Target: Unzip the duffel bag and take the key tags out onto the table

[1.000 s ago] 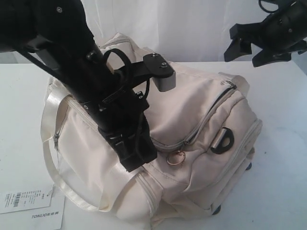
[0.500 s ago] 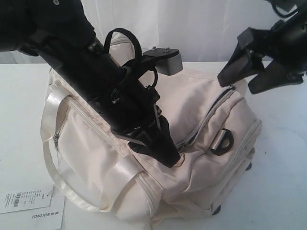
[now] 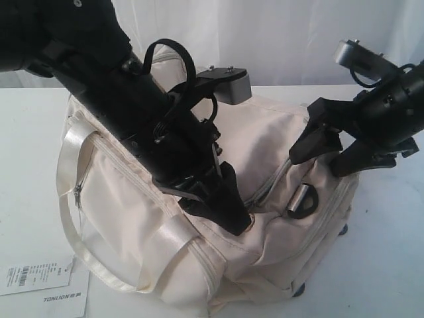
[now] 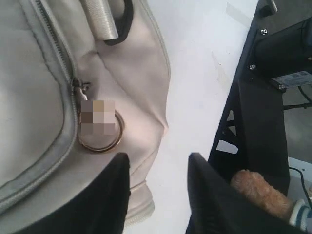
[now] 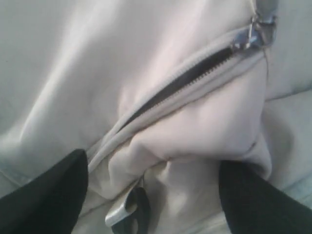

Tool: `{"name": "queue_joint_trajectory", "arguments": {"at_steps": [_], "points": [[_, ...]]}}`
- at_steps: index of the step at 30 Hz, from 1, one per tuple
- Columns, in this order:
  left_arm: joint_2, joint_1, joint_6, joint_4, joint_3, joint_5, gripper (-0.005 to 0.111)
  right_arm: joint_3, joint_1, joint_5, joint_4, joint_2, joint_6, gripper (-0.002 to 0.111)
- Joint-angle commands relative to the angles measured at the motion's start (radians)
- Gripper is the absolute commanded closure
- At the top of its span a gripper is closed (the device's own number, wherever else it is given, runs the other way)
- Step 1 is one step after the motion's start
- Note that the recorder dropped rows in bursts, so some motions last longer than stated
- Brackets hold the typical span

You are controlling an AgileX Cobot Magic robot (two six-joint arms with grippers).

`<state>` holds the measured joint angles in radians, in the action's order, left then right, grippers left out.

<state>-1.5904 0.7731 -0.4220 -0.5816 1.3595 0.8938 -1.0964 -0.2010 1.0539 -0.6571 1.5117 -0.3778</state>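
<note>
The left arm slants down across the bag (image 3: 278, 132). Its hand (image 4: 158, 163) is tipped onto the front end, beside the ring (image 4: 100, 147) that hangs from the zip pull. Its two black fingers stand moderately apart with nothing between them. One fingertip is just beside the ring, and I cannot tell whether it touches.

The right arm comes in from the far side, wrist bent down. Its hand (image 3: 328, 151) is spread wide over the bag's upper end. The fingers straddle a puffed fold of fabric beside the zip (image 5: 195, 73), without pinching it.

The bag is a single soft cream duffel with a satin sheen. It lies slumped and creased on the flat white counter (image 3: 397, 252). A glossy ribbon handle (image 3: 66, 172) loops off its near side. The zip has grey tape and a metal slider (image 5: 253, 29), and it gapes a little, showing a dark slit. The ring is thin, round and brass-coloured. One black D-shaped strap ring (image 3: 301, 202) sits below the right hand.

Two white paper tags (image 3: 26, 275) lie on the counter by the handle, one printed with a barcode.
</note>
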Motion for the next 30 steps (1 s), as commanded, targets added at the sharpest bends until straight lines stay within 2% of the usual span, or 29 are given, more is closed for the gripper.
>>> {"name": "queue_joint_trajectory", "arguments": {"at_steps": [1, 3, 5, 10, 22, 27, 30], "points": [[0.014, 0.006, 0.007, -0.017, -0.002, 0.017, 0.062, 0.004, 0.001, -0.089, -0.040, 0.065, -0.010, 0.040], [0.014, 0.006, 0.007, -0.017, -0.002, 0.017, 0.062, 0.004, 0.001, -0.113, -0.042, 0.083, -0.016, 0.048], [0.014, 0.006, 0.007, -0.017, -0.002, 0.015, 0.062, 0.004, 0.001, -0.140, -0.040, 0.096, -0.017, 0.063], [0.012, 0.006, -0.004, -0.008, -0.002, -0.016, 0.062, 0.004, 0.001, -0.165, -0.019, 0.102, -0.021, 0.107], [-0.063, 0.006, -0.107, 0.015, -0.002, -0.092, 0.061, 0.001, 0.003, -0.117, -0.021, -0.016, -0.021, 0.108], [-0.063, 0.006, -0.111, 0.015, -0.002, -0.127, 0.040, 0.001, 0.003, -0.111, -0.021, -0.033, -0.021, 0.108], [-0.064, 0.006, -0.107, 0.014, -0.002, -0.134, 0.035, 0.001, 0.003, -0.111, -0.021, -0.033, -0.021, 0.108]]}}
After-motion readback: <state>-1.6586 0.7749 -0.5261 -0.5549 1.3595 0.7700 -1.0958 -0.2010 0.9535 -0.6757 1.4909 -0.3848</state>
